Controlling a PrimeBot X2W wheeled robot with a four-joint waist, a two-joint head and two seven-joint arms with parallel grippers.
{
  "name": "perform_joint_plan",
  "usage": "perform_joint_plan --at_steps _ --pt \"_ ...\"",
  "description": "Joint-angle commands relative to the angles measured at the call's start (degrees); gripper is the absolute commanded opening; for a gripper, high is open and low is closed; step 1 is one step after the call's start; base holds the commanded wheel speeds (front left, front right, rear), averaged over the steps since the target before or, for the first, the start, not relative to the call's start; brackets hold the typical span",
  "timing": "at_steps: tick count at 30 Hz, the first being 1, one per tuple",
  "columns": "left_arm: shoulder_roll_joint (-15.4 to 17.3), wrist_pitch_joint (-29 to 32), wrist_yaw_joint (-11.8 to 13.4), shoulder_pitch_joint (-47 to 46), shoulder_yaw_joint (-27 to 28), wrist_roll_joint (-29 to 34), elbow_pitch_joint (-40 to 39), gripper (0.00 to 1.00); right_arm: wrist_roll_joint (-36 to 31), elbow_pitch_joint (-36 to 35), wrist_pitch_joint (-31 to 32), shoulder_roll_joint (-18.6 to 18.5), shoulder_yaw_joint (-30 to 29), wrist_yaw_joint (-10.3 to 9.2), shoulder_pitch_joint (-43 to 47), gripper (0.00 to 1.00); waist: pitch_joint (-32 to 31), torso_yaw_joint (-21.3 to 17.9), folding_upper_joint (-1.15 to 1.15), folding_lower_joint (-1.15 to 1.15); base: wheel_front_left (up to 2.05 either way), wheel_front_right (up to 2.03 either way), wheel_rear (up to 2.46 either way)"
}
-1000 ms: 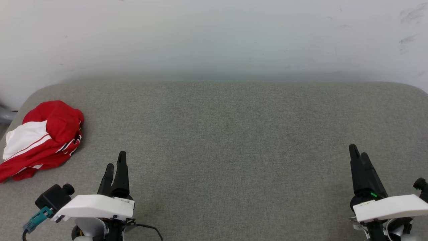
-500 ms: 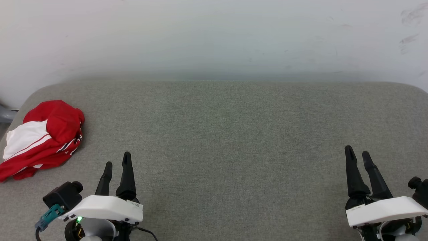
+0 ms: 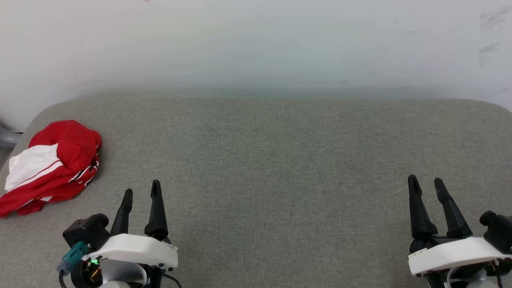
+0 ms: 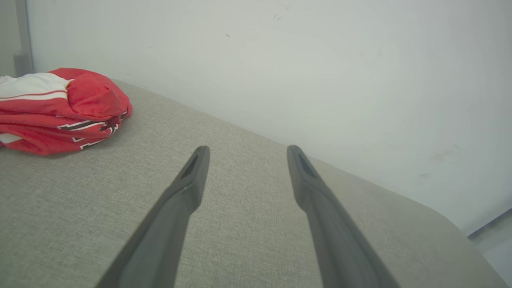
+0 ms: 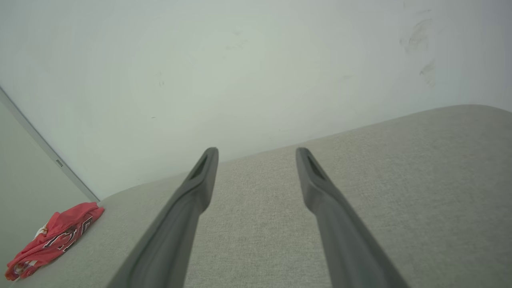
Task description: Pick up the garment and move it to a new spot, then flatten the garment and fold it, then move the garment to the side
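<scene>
Head view: garment [image 3: 52, 166] bunched at left edge of grey pad [image 3: 260, 160]. Left gripper [image 3: 142, 187] and right gripper [image 3: 425, 179] at near side, fingers apart, empty. Risks: pinching only 1 layer leaves bundle tangled; sideways tug could drag it off left edge.

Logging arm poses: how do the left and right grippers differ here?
The left gripper sits near the garment; the right gripper is far across the cushion from it. The left gripper's wrist view shows the garment close; the right gripper's shows it small and distant. Both are open, empty, fingers pointing toward the wall.
</scene>
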Motion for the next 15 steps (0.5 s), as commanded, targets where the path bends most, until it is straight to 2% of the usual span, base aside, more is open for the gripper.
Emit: perform_joint_plan --at_steps 1,15 --pt "0.4 -0.5 0.4 0.1 -0.4 1.7 -0.8 1.00 -1.8 -1.0 -0.6 0.0 0.1 0.01 0.1 1.00 0.0 0.0 0.00 0.00 0.00 0.00 0.00" --pt "0.9 -2.4 1.7 0.9 -2.1 8.8 -1.0 1.00 -9.8 -2.1 -2.5 0.0 0.1 0.00 1.0 1.00 -0.4 0.0 0.00 0.00 0.00 0.00 0.00"
